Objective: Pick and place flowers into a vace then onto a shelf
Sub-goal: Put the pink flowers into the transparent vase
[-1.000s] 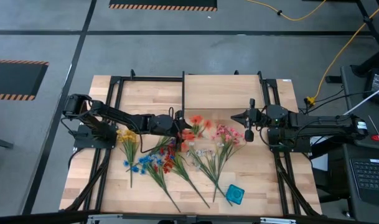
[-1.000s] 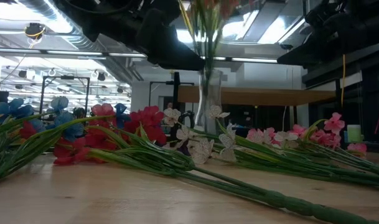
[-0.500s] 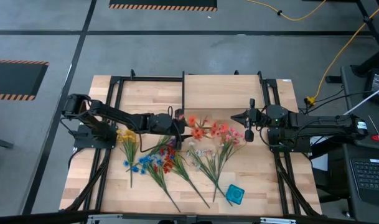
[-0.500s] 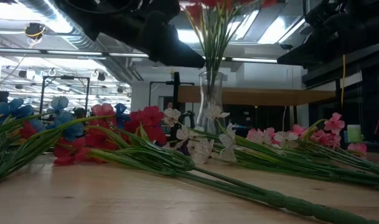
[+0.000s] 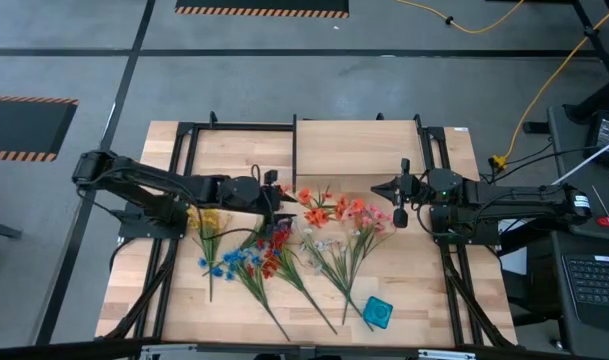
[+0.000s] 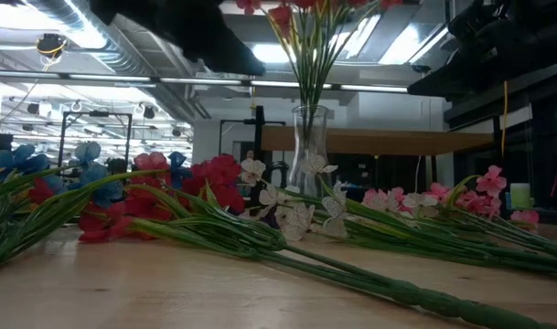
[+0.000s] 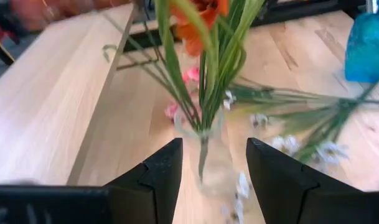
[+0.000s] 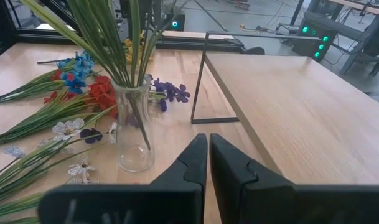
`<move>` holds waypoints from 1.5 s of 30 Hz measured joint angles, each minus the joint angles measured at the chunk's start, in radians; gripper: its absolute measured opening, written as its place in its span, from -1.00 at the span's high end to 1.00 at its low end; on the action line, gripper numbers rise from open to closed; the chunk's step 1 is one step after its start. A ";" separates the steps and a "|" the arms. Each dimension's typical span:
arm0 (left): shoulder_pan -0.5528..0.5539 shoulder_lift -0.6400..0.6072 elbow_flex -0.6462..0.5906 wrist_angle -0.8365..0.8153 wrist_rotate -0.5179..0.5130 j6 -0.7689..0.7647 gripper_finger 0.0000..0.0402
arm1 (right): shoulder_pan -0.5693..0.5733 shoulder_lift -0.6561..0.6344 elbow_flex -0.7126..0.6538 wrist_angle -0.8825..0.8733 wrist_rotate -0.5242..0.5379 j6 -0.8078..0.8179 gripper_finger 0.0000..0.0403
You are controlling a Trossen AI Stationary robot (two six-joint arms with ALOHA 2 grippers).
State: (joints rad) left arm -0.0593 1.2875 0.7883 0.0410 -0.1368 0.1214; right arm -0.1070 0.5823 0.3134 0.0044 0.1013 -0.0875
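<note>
A clear glass vase (image 6: 312,146) stands upright on the tabletop, just in front of the shelf (image 5: 354,145), with orange and red flowers (image 5: 324,205) fanned out of its neck. More flowers (image 5: 274,260) lie on the table near it. My left gripper (image 5: 282,193) is open. It hovers to the vase's left and above it, and in the left wrist view its fingers (image 7: 167,171) frame the vase (image 7: 205,149) without touching. My right gripper (image 5: 382,187) is shut and waits to the vase's right, pointing at the vase (image 8: 132,130).
The shelf's thin black posts (image 8: 198,74) stand close behind the vase. A teal container (image 5: 377,312) sits near the front edge. Loose sprays in blue, red, white and pink cover the middle of the table (image 6: 214,196). Bare wood shows at the far left and front.
My left gripper has risen and drawn back toward the table's left edge, away from the vase, staying open. The stems in the vase have spread out, and the blooms now show lower and wider. The vase stands where it was.
</note>
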 joint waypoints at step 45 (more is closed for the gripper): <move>0.116 -0.296 -0.307 -0.002 0.114 0.076 0.41 | 0.000 0.000 0.000 -0.018 0.000 0.055 0.88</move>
State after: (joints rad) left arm 0.0566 0.9914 0.4811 0.0390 -0.0228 0.1971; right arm -0.1070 0.5827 0.3138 -0.0134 0.1013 -0.0323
